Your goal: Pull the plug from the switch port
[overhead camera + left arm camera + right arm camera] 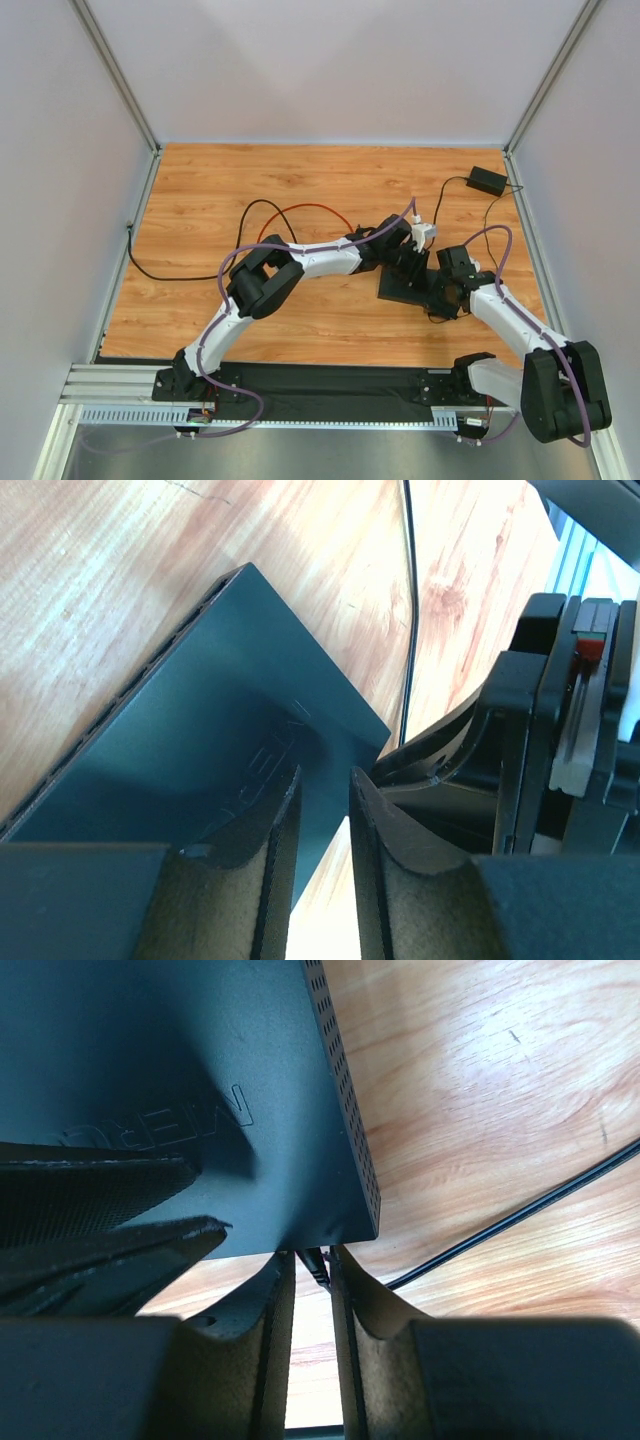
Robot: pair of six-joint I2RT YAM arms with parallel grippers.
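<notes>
Right gripper (pixel 311 1270) flanking plug (pixel 315 1264), at switch (pixel 150 1060) edge

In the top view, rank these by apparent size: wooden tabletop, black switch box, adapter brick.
Largest: wooden tabletop.
Next: black switch box, though the arms hide much of it.
Smallest: adapter brick.

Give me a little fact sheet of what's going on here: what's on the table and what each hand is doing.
surface: light wooden tabletop
main item: thin flat matte-black rectangular box, lying flat
plug: small black plug sticking out of the box's edge
right hand: a finger on either side of the plug; grip unclear
left hand: over the box's corner, fingers slightly apart
also there: small black adapter brick at the far right; red cable; black cable
</notes>
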